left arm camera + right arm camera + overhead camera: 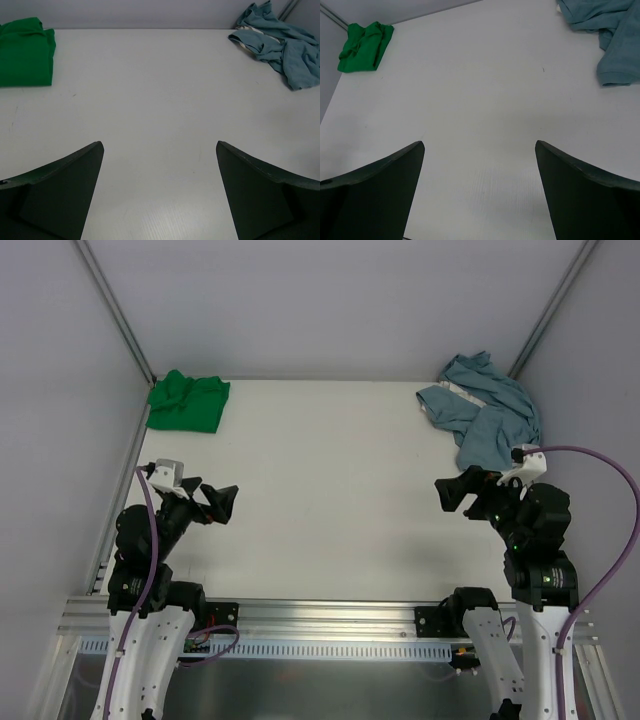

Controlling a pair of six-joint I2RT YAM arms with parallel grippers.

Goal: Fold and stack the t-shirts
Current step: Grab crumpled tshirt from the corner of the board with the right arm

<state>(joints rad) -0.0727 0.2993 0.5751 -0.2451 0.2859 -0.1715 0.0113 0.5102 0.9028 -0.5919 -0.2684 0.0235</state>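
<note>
My left arm (135, 560) and right arm (540, 570) sit folded by their bases, pointing inward; my left gripper (212, 498) and right gripper (458, 488) hold jaws spread wide, empty

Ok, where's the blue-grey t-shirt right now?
In the top view, the blue-grey t-shirt lies crumpled in the far right corner of the table, opposite the green t-shirt in the far left corner.

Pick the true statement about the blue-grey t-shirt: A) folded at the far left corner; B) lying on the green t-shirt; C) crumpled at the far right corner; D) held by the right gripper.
C: the blue-grey t-shirt lies rumpled at the far right corner, well apart from the green t-shirt.
</note>
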